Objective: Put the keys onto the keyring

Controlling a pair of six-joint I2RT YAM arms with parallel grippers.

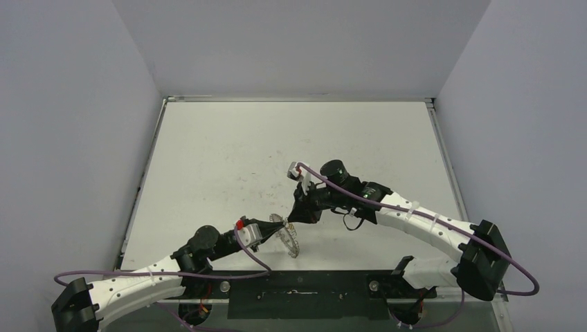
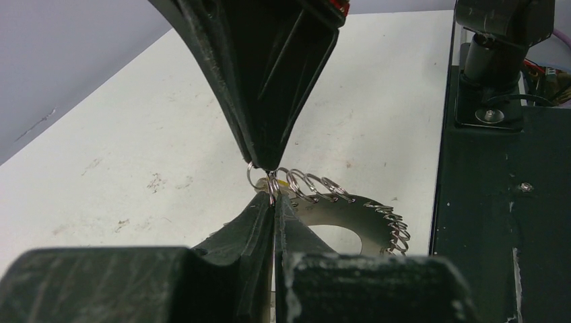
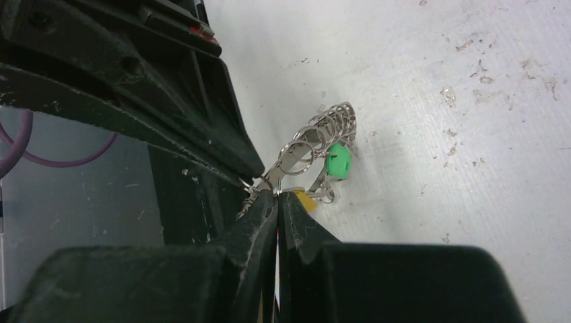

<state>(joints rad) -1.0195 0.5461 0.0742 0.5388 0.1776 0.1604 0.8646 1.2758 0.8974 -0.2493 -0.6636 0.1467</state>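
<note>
Two grippers meet tip to tip above the middle of the table's near edge, with the keyring (image 1: 289, 237) between them. The left gripper (image 1: 275, 223) is clenched on a wire loop of the keyring's rim. The right gripper (image 1: 293, 220), reaching in from the right-edge side, is clenched too, its tips nipping a small loop at the same spot.

From above, the keyring stands on edge. Its long axis runs from the fingertips back toward the near edge, slanting slightly right. Whether its low end touches the table (image 1: 277, 138) I cannot tell.

The green key (image 3: 337, 162) shows its head against the rim loops, a little past the fingertips. The yellow key (image 3: 304, 200) sits just beside the right gripper's fingertips. Their blades are too small to follow, and I cannot tell whether either key is threaded onto a loop.
</note>
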